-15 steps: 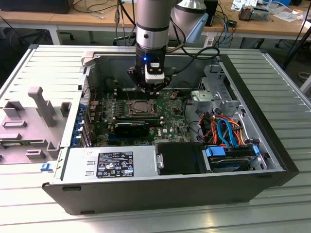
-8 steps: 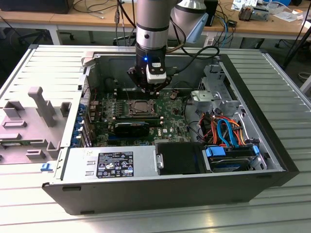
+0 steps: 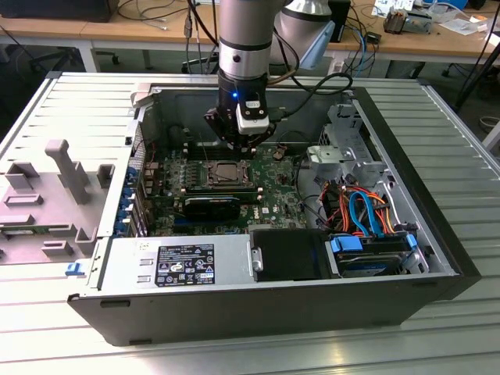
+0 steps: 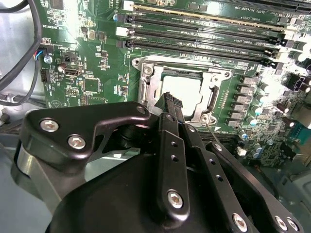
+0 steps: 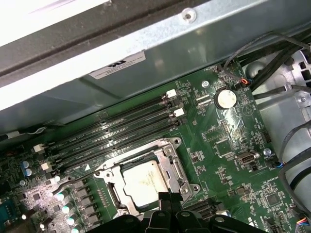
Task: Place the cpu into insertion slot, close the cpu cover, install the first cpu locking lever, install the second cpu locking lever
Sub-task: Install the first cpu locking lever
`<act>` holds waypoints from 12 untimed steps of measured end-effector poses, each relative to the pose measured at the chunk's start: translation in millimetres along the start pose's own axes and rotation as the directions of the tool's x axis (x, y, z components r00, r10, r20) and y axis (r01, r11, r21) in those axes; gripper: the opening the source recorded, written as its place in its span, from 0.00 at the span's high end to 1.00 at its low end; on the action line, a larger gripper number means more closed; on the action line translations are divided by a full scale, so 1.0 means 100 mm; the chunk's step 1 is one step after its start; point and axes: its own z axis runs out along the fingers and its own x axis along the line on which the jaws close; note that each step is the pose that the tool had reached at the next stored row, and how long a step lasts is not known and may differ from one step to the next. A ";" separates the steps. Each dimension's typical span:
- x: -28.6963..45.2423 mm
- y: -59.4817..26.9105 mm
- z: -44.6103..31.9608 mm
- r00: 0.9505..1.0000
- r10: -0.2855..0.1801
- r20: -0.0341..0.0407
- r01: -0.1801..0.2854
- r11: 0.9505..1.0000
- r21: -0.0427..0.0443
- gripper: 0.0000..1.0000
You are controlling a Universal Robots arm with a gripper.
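One cpu, one cpu cover (silvery)

A ribbed metal table spreads across the foreground, with glare washing bright along its near edge. Behind it, light wooden desks line the back, cables strewn on top. Dark floor shows underneath. A grey plastic fixture sits at the exterior view's left.

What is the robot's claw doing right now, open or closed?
Gripper: shut, its tips together at the edge of the cpu cover, nothing seen between them.
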 end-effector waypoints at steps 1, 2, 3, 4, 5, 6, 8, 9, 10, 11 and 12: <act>0.000 0.000 0.000 1.000 -0.003 0.000 0.003 1.000 0.000 0.89; 0.000 0.000 0.000 1.000 -0.007 0.000 0.007 1.000 0.000 0.89; 0.000 0.000 0.000 1.000 -0.010 0.000 0.010 1.000 0.000 0.89; 0.000 0.000 0.000 1.000 -0.013 0.001 0.013 1.000 0.000 0.89; 0.000 0.000 0.000 1.000 -0.016 0.001 0.016 1.000 0.000 0.89; 0.000 0.000 0.000 1.000 -0.019 0.001 0.019 1.000 0.000 0.89; 0.000 0.000 0.000 1.000 -0.025 0.001 0.025 1.000 0.000 0.89; 0.000 0.000 0.000 1.000 -0.028 0.001 0.028 1.000 0.000 0.89; 0.000 0.000 0.000 0.999 -0.035 0.002 0.035 0.999 0.000 0.89; 0.000 0.000 0.000 0.999 -0.041 0.002 0.041 0.999 0.000 0.89; 0.000 0.000 0.000 0.999 -0.045 0.002 0.045 0.999 0.000 0.89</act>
